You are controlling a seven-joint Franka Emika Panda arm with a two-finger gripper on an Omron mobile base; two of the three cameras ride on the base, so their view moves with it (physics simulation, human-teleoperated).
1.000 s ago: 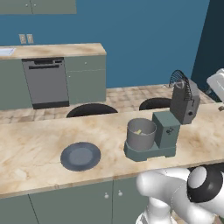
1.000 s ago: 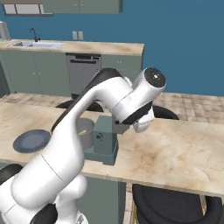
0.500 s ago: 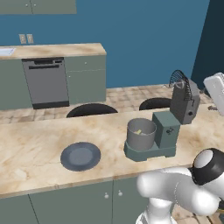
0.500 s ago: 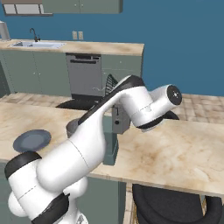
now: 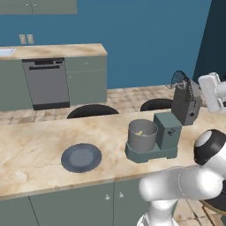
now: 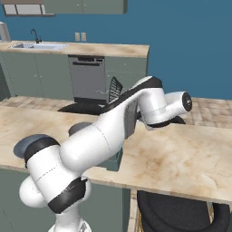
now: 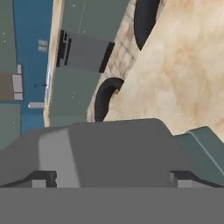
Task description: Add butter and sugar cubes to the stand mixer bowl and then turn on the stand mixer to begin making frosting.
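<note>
- Just ahead of the pincer (image 7: pixel 113 178), between its two dark fingertips (image 7: pixel 43 178): broad grey back of the tilted-up head (image 5: pixel 186 105) of the stand mixer (image 5: pixel 167 132); contact with it impossible to judge.
- Jaws spread wide, one tip at each side of the hand view, nothing held.
- Beyond the head and lower, on the far side from the pincer: stand mixer bowl (image 5: pixel 142 137), upright on the mixer's flat base, mouth uncovered.
- Inside that bowl: butter (image 5: pixel 140 132), a small yellow sliver lying against the grey bottom.
- Above the bowl, at the head's raised end: wire whisk (image 5: pixel 179 79), lifted well clear of the rim.
- Farther from the pincer, past the bowl along the table (image 5: pixel 35 150): dark round plate (image 5: pixel 81 157), flat, well apart from the mixer.
- Any marking on the mixer's knobs or body too small to read; the dishwasher (image 5: pixel 46 81) against the back wall likewise bare of legible lettering.
- Edges: mixer base set near the table's front edge, the head leaning back toward the rear edge; two dark round stools (image 5: pixel 92 110) tucked just behind that rear edge.
- Open room: a wide bare stretch of marbled top on the pincer's side of the mixer, and another between bowl and plate; free air over the bowl's mouth under the raised whisk.
- Beside the pincer, away from the mixer: dark wall edge close by in the left base view.
</note>
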